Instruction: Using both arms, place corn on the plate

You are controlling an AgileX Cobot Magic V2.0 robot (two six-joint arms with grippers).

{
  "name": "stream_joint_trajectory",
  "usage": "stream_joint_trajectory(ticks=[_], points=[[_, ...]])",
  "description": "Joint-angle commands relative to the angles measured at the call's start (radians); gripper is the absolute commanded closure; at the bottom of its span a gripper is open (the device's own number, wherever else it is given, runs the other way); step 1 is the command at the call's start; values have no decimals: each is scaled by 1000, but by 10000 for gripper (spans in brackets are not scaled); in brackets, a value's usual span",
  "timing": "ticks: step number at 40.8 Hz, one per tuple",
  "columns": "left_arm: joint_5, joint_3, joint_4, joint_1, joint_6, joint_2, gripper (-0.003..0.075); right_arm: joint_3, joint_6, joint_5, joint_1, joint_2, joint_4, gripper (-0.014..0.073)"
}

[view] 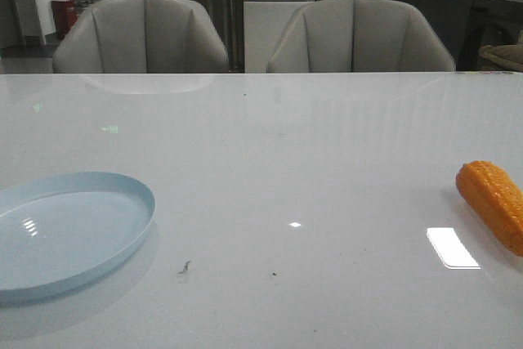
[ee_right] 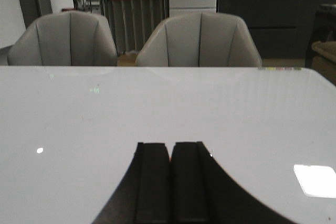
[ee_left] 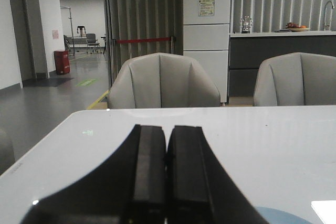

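The orange corn lies on the white table at the right edge of the front view, partly cut off by the frame. The pale blue plate sits at the front left; a sliver of its rim shows in the left wrist view. My left gripper is shut and empty, its black fingers pressed together above the table near the plate. My right gripper is shut and empty over bare table; the corn is hidden from its view. Neither gripper shows in the front view.
Two grey chairs stand behind the table's far edge. Small dark specks lie on the table at the front middle. A bright light reflection sits beside the corn.
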Motion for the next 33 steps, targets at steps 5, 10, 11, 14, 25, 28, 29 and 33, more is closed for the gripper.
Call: stream_joint_trajectory(ticks=[5, 10, 11, 14, 25, 28, 29, 33], points=[[-104, -50, -10, -9, -9, -16, 624, -81, -1, -141, 1, -20, 4, 538], [-102, -115, 8, -9, -9, -16, 624, -172, -1, -54, 1, -19, 4, 538], [-100, -128, 8, -9, -9, -16, 624, -195, -1, -32, 1, -19, 4, 538], [-95, -162, 8, -9, -9, -14, 624, -259, -1, 28, 1, -19, 4, 538], [-3, -341, 95, -9, -9, 56, 624, -499, -1, 157, 1, 153, 4, 538], [6, -394, 95, -9, -9, 130, 624, -563, -1, 164, 1, 244, 4, 538], [12, -417, 95, -9, -9, 156, 624, -582, -1, 169, 1, 281, 4, 538], [53, -498, 95, -9, -9, 294, 624, -647, -1, 191, 1, 413, 4, 538]])
